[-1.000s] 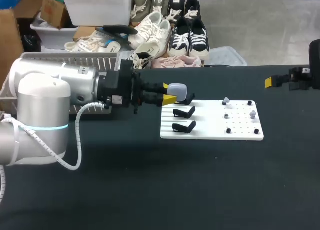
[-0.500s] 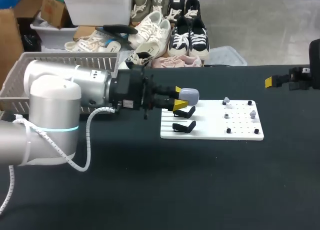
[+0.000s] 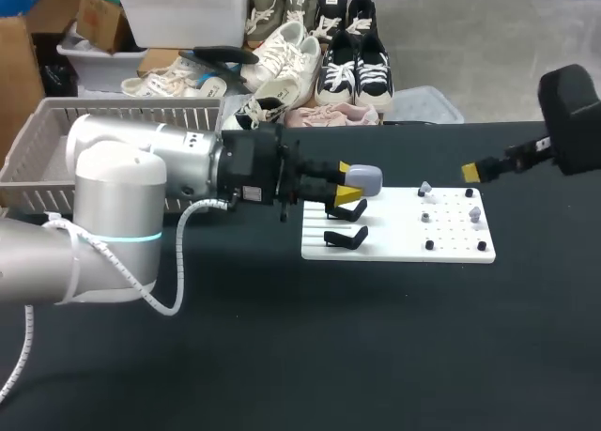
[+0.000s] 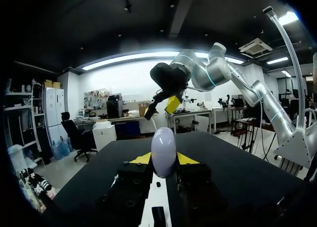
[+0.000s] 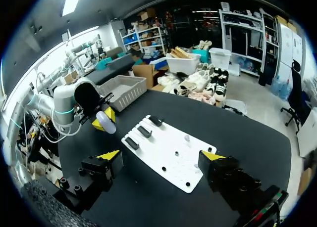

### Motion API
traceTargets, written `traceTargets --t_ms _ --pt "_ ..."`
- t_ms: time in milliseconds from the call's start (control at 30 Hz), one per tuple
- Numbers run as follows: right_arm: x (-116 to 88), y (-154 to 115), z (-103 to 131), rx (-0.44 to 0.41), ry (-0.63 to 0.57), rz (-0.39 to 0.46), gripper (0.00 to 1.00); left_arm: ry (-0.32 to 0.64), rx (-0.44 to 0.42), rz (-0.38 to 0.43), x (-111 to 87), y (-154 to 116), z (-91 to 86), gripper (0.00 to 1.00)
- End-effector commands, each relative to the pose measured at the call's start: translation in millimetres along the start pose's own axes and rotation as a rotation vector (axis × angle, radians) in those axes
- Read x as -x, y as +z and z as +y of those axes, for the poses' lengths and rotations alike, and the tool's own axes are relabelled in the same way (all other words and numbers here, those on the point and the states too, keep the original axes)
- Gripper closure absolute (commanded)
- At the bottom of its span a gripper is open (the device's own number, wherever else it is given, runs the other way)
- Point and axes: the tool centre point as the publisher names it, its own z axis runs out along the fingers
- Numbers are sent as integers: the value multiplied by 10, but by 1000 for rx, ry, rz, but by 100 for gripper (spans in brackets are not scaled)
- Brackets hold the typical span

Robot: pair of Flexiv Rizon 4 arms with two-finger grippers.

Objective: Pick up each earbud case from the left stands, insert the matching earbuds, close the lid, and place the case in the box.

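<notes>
Tabletop [image 3: 282,356] black. White board [image 3: 394,251] at middle: black stands [image 3: 346,236] on its left end, small earbuds [image 3: 424,188] on right part. Left fingers [image 3: 346,196] clamp pale earbud case [image 3: 364,177] from two sides, case held over board's far left corner. Right fingers [image 5: 110,154], yellow-tipped, spread wide, holding nothing, past board's far right corner.
</notes>
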Motion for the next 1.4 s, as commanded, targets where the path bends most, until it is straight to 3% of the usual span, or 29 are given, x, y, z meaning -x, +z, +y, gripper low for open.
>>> traceTargets --t_ms 33,433,667,1400 --pt "-1 -102 411 -75 -34 20 0 -1 16 -5 -42 17 24 100" --pt "6 159 896 -21 -88 59 0 -22 50 -5 -109 41 24 100" --pt "17 332 1046 10 -91 79 0 -31 55 -8 -132 37 23 100" --pt "108 722 979 -7 -60 149 0 -40 54 -2 -149 50 17 100"
